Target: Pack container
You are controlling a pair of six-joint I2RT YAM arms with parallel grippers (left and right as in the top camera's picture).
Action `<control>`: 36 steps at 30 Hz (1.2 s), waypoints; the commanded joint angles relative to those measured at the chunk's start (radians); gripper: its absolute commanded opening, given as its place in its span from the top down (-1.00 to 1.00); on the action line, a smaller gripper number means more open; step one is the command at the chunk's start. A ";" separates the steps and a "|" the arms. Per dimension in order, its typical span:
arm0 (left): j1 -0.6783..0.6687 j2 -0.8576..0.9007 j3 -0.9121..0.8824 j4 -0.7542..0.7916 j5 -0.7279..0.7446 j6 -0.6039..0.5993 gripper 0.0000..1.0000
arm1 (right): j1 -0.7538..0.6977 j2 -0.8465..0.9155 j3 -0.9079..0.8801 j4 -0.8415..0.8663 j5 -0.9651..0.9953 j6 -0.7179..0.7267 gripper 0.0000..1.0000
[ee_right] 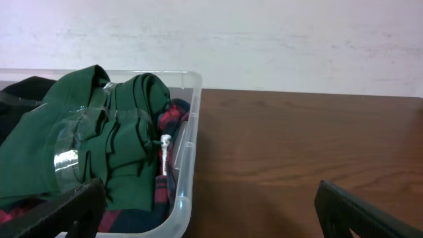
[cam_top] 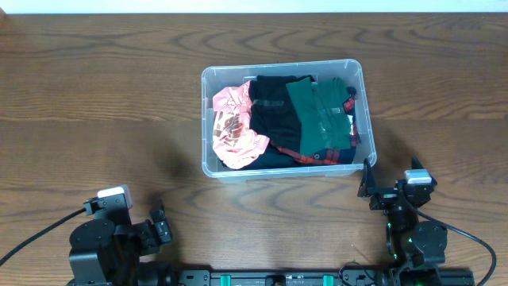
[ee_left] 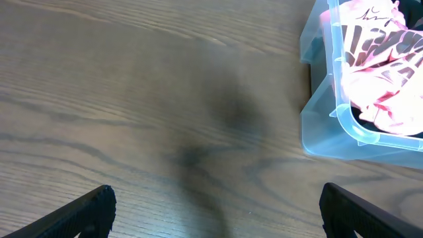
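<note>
The clear plastic container (cam_top: 208,119) sits at the table's middle. It holds a pink printed garment (cam_top: 234,131), a black garment (cam_top: 274,119), a green garment (cam_top: 321,119) and red plaid cloth. My left gripper (cam_top: 161,225) is open and empty at the front left, over bare wood (ee_left: 215,211); the container's corner (ee_left: 337,125) with the pink garment (ee_left: 383,73) shows at its right. My right gripper (cam_top: 389,187) is open and empty just in front of the container's front right corner (ee_right: 188,165); the green garment (ee_right: 99,145) shows inside.
The wooden table (cam_top: 103,95) surrounds the container. A white wall (ee_right: 264,39) stands behind the far edge. Arm bases and cables lie along the front edge (cam_top: 278,278).
</note>
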 commanded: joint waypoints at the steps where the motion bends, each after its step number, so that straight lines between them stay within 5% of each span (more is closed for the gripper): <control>1: 0.002 -0.006 -0.004 -0.002 -0.001 0.003 -0.96 | 0.023 -0.006 -0.002 -0.004 -0.005 -0.019 -0.98; 11: -0.026 -0.149 -0.138 0.066 -0.002 0.007 -0.96 | 0.023 -0.005 -0.002 -0.004 -0.005 -0.019 -0.98; 28: -0.032 -0.331 -0.749 1.027 -0.001 0.006 -0.96 | 0.023 -0.005 -0.002 -0.004 -0.005 -0.019 -0.98; 36: -0.032 -0.331 -0.808 1.050 -0.006 0.006 -0.96 | 0.023 -0.006 -0.002 -0.004 -0.005 -0.019 -0.98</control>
